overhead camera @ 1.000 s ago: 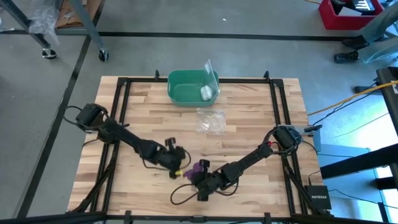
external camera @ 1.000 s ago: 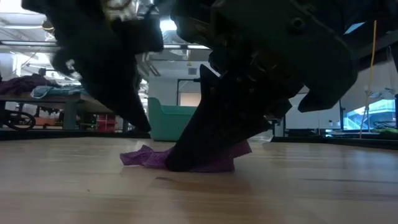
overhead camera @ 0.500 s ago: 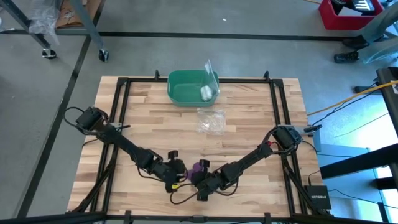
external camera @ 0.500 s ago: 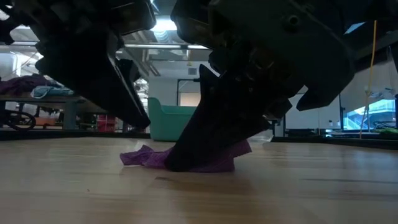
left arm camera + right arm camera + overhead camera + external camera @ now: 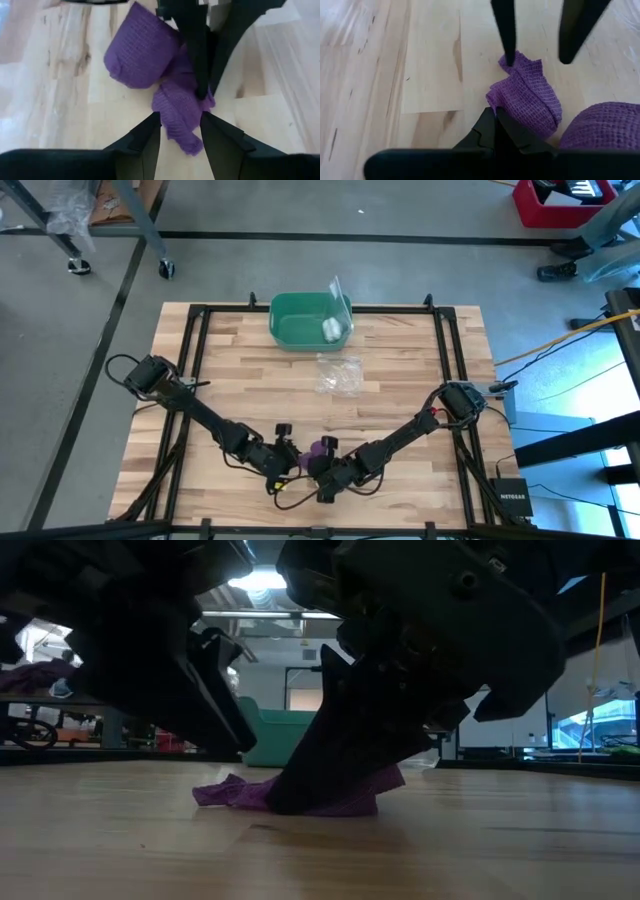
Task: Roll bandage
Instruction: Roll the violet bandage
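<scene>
The purple bandage [image 5: 323, 447] lies on the wooden table near its front edge. One part is a loose roll [image 5: 140, 55] and a crumpled strip runs from it to a free end [image 5: 181, 131]. My right gripper [image 5: 495, 119] is shut, with its tips down on the strip. My left gripper [image 5: 180, 137] is open just left of it. Its two fingers stand on either side of the strip's free end. In the right wrist view one left fingertip [image 5: 507, 55] reaches the cloth's edge; whether it touches, I cannot tell. My right gripper pinches the crumpled strip [image 5: 196, 100] between its shut fingertips, between the roll and the free end. It slants down from the table's right side. The cloth bunches around the tips and lies slack on the table, as does the roll.
A green bin [image 5: 296, 326] with a small white roll [image 5: 331, 330] in it stands at the far middle. A clear plastic bag [image 5: 338, 373] lies between the bin and the grippers. A black frame [image 5: 200, 360] runs around the table. A cable [image 5: 290, 496] loops near the front edge.
My left gripper has moved toward the table's near edge. It has rolled and opened, and its fingers now stand on either side of the strip's free end. The bandage has not moved.
</scene>
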Motion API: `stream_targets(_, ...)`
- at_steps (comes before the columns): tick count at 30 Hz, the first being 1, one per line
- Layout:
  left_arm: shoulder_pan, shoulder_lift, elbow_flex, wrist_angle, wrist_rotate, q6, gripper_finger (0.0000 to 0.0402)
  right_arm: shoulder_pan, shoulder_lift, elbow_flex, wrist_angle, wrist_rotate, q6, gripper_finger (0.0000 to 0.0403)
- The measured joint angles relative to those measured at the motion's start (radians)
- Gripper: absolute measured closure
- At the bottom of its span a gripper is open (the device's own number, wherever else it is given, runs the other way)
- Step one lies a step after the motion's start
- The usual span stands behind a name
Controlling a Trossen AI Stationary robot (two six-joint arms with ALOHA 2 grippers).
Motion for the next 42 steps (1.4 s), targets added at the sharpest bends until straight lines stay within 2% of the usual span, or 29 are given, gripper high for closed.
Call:
stream_targets(7,0.008,0.002,0.000,-0.003,0.078,0.046,0.0271,0.000,0.000,0.000,0.002,0.015,0.026,0.0398)
stream_targets(21,0.051,0.058,0.002,-0.014,0.077,0.061,0.0272,0.000,0.001,-0.001,0.011,0.043,0.026,0.0398)
stream_targets(29,0.058,0.040,0.001,-0.059,0.083,0.092,0.0300,0.000,0.001,-0.001,0.001,0.041,0.026,0.0398)
stream_targets(35,0.074,0.025,0.000,-0.125,0.076,0.104,0.0312,0.000,0.001,0.000,0.000,-0.003,0.026,0.0398)
stream_targets(42,0.084,0.030,-0.001,-0.094,0.085,0.091,0.0329,0.000,0.001,0.000,0.001,-0.007,0.026,0.0398)
